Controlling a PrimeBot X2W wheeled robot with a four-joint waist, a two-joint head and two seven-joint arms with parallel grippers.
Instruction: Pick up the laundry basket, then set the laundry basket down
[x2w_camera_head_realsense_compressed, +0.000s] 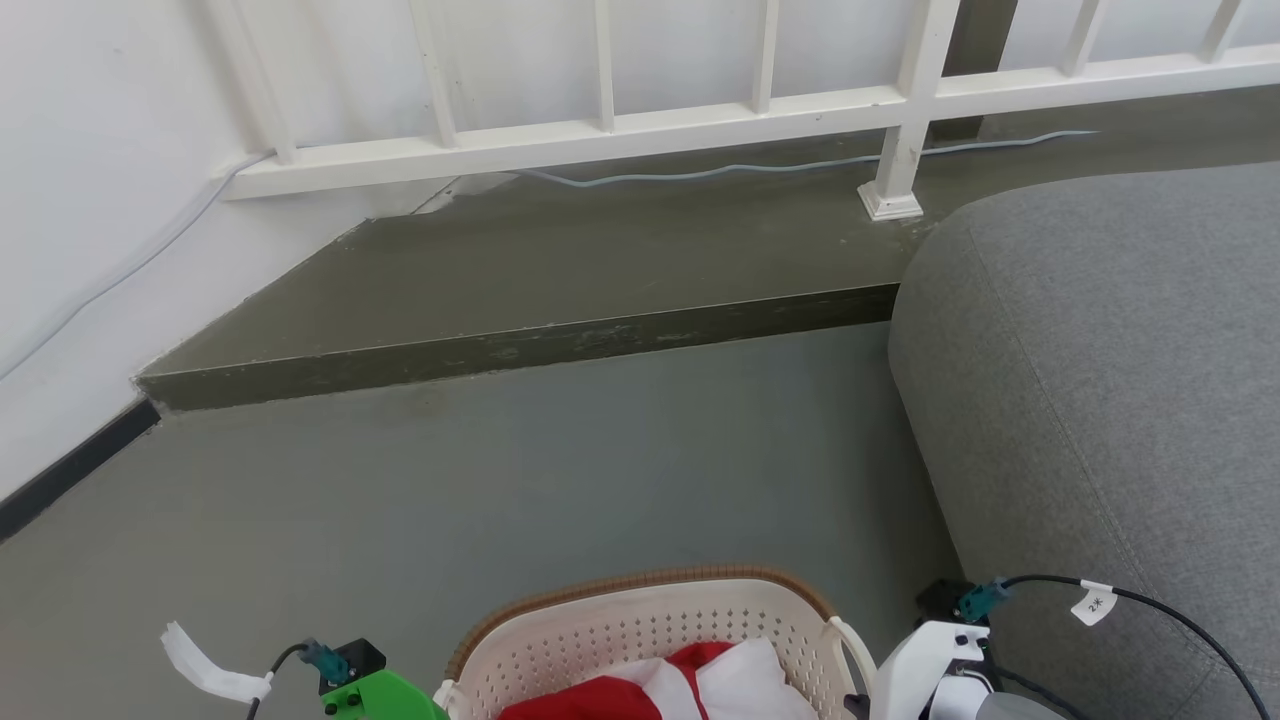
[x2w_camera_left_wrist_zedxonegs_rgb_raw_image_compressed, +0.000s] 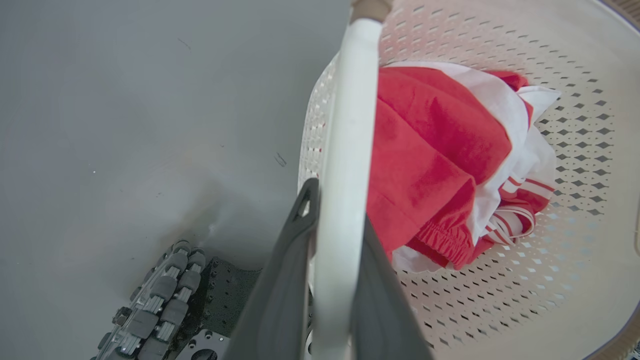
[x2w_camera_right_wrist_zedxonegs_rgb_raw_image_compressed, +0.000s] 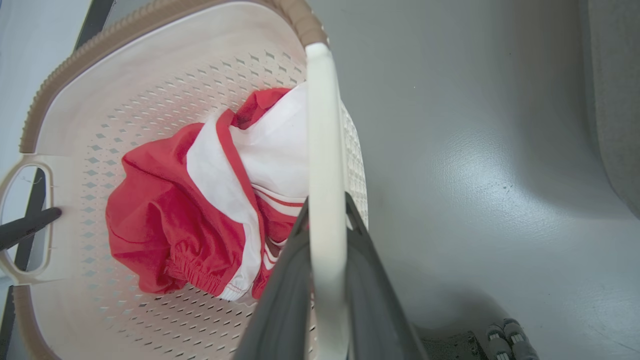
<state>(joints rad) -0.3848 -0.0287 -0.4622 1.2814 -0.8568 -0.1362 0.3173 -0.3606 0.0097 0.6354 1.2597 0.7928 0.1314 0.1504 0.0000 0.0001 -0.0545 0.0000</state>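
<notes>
The laundry basket (x2w_camera_head_realsense_compressed: 640, 625) is cream-white and perforated with a brown woven-look rim, and sits at the bottom middle of the head view between my two arms. Red and white clothes (x2w_camera_left_wrist_zedxonegs_rgb_raw_image_compressed: 440, 150) lie inside it. My left gripper (x2w_camera_left_wrist_zedxonegs_rgb_raw_image_compressed: 335, 200) is shut on one white loop handle (x2w_camera_left_wrist_zedxonegs_rgb_raw_image_compressed: 350, 115). My right gripper (x2w_camera_right_wrist_zedxonegs_rgb_raw_image_compressed: 325, 205) is shut on the opposite loop handle (x2w_camera_right_wrist_zedxonegs_rgb_raw_image_compressed: 325, 125). In the right wrist view a dark finger (x2w_camera_right_wrist_zedxonegs_rgb_raw_image_compressed: 30, 225) of my left gripper pokes through the far handle opening. I cannot tell whether the basket's bottom touches the grey floor.
A grey upholstered seat (x2w_camera_head_realsense_compressed: 1100, 400) bulges in at the right, close to my right arm. Ahead lies open grey floor (x2w_camera_head_realsense_compressed: 500, 470), then a dark raised step (x2w_camera_head_realsense_compressed: 520, 345), a white railing (x2w_camera_head_realsense_compressed: 600, 135) and a loose cable (x2w_camera_head_realsense_compressed: 750, 170). A white wall (x2w_camera_head_realsense_compressed: 80, 200) runs along the left.
</notes>
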